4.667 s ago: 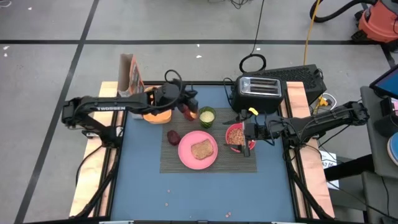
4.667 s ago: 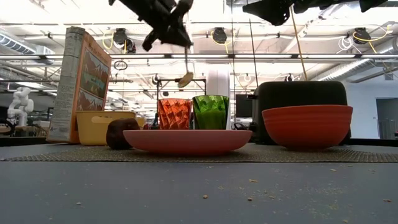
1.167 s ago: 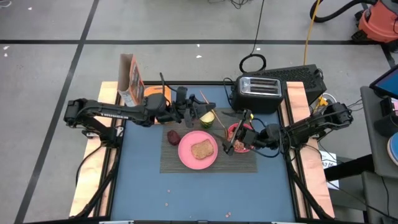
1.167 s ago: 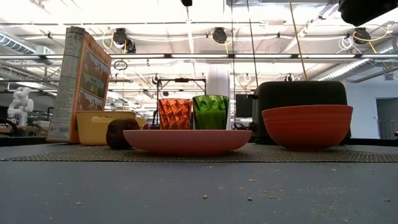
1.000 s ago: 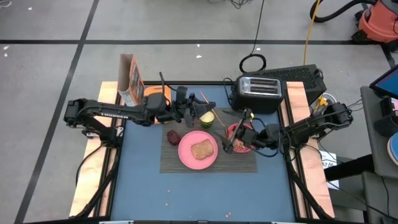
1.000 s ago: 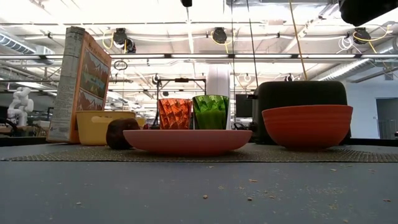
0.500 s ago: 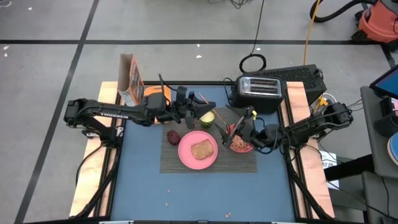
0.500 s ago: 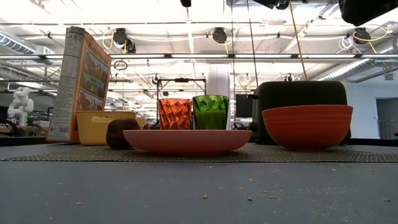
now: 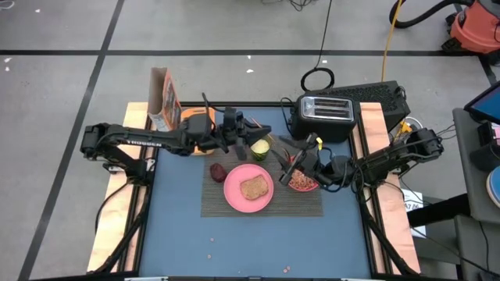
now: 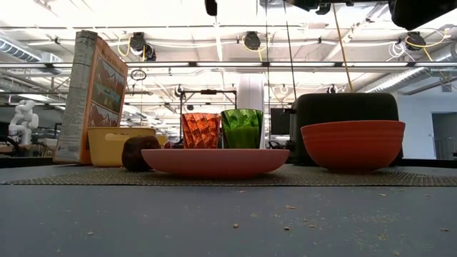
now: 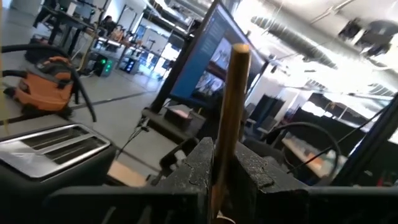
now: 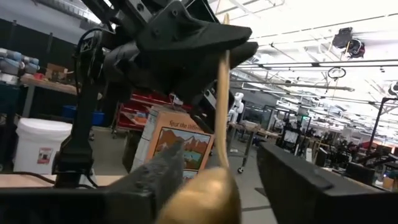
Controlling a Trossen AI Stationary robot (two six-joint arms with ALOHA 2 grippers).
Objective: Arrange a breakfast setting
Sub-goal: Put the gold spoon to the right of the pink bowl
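My right claw [image 9: 291, 158] has risen off the deep pink-red bowl [image 9: 301, 181] and is closing around the wooden spoon [image 12: 219, 134] that my left claw [image 9: 248, 129] keeps clamped above the small green cup [image 9: 261, 147]: a handover beginning.

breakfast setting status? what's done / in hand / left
Done: flat pink round plate with brown toast slice, pink-red bowl, dark-red fruit, red tumbler and small green cup sit on or at the dark woven placemat.
In hand: left gripper is shut on a wooden spoon; open right gripper brackets its scoop end.
Left: likely finish the handover and lay the spoon down.
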